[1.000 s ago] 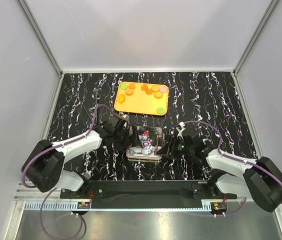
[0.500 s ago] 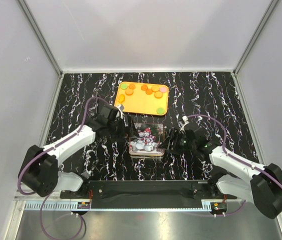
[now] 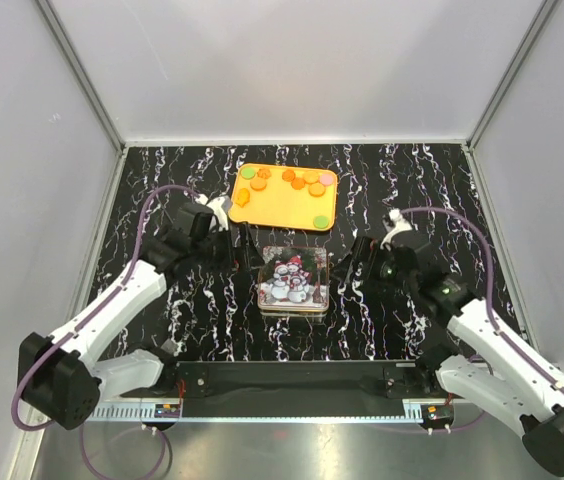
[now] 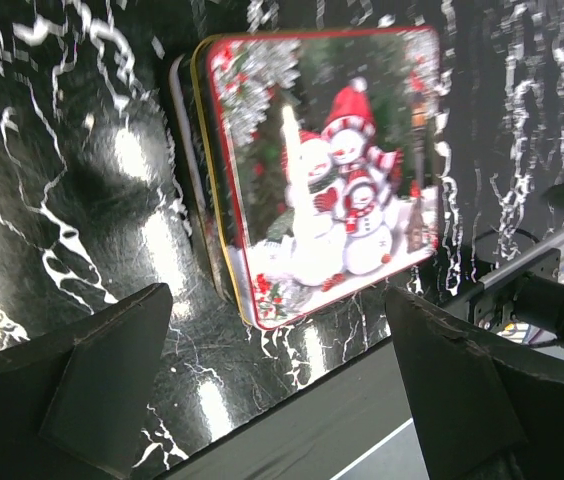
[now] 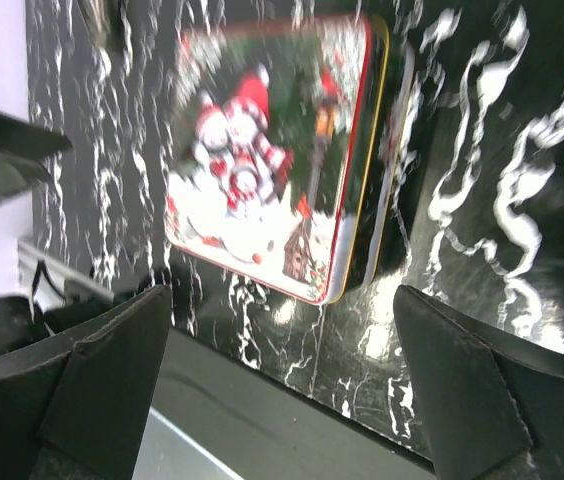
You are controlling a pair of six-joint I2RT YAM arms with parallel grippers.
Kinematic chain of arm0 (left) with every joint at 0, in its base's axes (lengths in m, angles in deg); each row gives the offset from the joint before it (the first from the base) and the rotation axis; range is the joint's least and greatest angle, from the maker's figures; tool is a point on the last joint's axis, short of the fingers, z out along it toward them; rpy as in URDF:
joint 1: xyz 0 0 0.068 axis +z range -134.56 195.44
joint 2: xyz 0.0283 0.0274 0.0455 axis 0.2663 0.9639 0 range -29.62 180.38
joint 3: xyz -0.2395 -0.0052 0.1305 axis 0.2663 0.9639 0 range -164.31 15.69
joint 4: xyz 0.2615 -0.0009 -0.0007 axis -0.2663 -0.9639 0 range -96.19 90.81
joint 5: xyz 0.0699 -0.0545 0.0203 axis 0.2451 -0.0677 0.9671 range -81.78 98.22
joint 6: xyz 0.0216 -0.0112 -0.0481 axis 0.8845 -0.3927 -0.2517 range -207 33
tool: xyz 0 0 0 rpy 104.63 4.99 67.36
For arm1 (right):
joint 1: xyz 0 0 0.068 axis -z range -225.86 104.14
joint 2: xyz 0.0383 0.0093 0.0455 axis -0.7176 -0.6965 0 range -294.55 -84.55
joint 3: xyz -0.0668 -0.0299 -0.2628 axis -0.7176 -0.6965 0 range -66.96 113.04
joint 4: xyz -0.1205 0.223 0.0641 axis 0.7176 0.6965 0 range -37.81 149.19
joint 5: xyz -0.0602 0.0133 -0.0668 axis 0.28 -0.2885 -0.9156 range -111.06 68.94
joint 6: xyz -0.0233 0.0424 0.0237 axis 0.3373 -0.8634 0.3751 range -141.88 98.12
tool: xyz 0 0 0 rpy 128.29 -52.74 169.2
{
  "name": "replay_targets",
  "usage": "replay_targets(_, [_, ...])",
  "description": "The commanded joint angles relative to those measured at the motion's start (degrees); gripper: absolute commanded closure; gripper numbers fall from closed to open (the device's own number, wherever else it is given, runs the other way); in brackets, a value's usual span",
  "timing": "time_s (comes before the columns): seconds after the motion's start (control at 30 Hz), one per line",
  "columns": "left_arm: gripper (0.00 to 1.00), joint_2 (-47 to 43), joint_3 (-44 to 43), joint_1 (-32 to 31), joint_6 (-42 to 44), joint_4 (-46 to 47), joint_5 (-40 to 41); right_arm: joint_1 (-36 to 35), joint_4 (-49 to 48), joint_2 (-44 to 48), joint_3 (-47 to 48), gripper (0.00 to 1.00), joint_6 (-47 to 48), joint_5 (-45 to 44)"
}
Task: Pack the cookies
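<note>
The cookies (image 3: 299, 179) are several small orange, green, pink and yellow discs lying on an orange tray (image 3: 284, 214) at the back of the table. A tin with a snowman lid (image 3: 292, 282) lies flat and closed at the centre. It also shows in the left wrist view (image 4: 327, 160) and the right wrist view (image 5: 262, 150). My left gripper (image 3: 242, 250) (image 4: 277, 300) is open just left of the tin, apart from it. Just right of the tin, my right gripper (image 3: 347, 268) (image 5: 282, 295) is open wide and holds nothing.
The table is black marble (image 3: 162, 190) with white walls on three sides. A metal rail (image 3: 292, 378) with the arm bases runs along the near edge. Purple cables loop over both arms.
Both grippers have drawn back from the tin's sides, the left toward the back left, the right toward the right. The right jaws have opened wide. The tin now rests alone on the table.
</note>
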Motion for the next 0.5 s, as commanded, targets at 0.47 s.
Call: replay_targets(0.47, [0.06, -6.0, -2.5, 0.2, 4.3, 0.1, -0.4, 0.3, 11.2, 2.0, 12.2, 0.0, 7.2, -16.9])
